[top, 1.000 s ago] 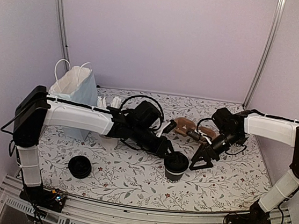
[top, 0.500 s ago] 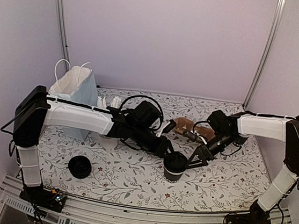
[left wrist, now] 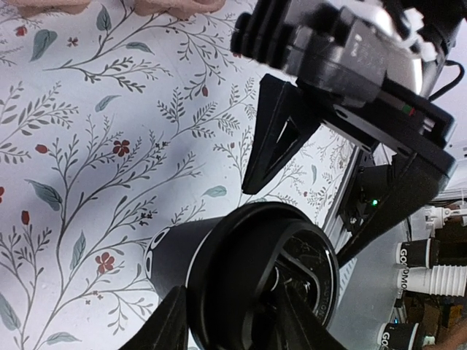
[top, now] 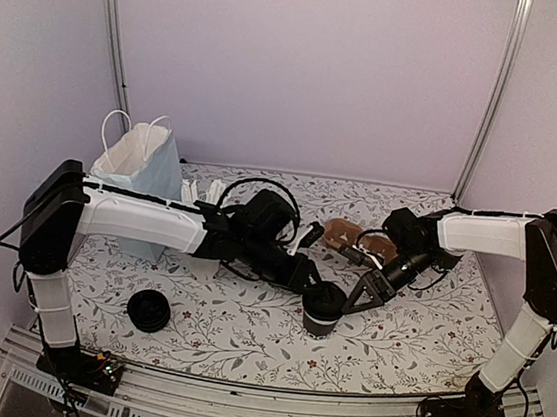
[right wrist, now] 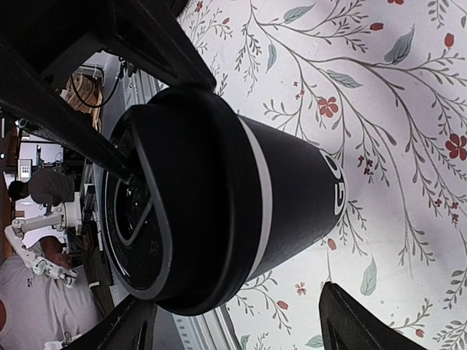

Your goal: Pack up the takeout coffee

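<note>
Standing upright, axis vertical: takeout coffee (top: 323,309)

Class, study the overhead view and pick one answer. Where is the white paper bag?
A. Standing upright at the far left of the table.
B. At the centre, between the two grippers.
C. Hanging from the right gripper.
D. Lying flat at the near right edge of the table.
A: the overhead view shows the white paper bag standing upright, handles up, at the far left of the table.
</note>
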Motion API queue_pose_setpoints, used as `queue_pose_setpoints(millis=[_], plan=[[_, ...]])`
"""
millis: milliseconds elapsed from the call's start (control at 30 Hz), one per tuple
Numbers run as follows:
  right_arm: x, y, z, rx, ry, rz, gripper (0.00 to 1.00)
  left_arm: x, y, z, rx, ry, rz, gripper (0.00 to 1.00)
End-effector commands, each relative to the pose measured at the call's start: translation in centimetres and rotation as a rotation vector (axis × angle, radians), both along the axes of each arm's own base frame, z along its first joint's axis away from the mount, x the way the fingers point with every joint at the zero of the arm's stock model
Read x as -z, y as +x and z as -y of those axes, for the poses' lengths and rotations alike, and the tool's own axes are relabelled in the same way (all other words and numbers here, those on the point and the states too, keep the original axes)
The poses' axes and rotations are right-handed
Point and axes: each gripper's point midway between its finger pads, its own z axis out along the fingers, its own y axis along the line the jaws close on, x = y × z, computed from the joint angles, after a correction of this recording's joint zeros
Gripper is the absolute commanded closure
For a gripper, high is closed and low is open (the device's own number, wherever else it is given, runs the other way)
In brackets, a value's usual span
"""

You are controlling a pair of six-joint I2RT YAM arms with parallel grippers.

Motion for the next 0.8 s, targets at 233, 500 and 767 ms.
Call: queue_pose_setpoints(millis=[233, 500, 767], plan=[[10.3, 2.9, 5.5, 0.009, -0.451, 0.171, 0.25, 6.9, -2.2, -4.2, -0.015, 0.219, -0.097, 0.59], [9.4, 4.7, 5.0, 0.042, -0.433, 0.246, 0.26, 8.4, -2.3, -5.2, -0.029, 0.248, -0.097, 0.59], [7.5, 10.2, 5.5, 0.173, -0.405, 0.342, 0.26, 7.6, -1.6, -5.1, -0.061, 0.228, -0.056, 0.60]])
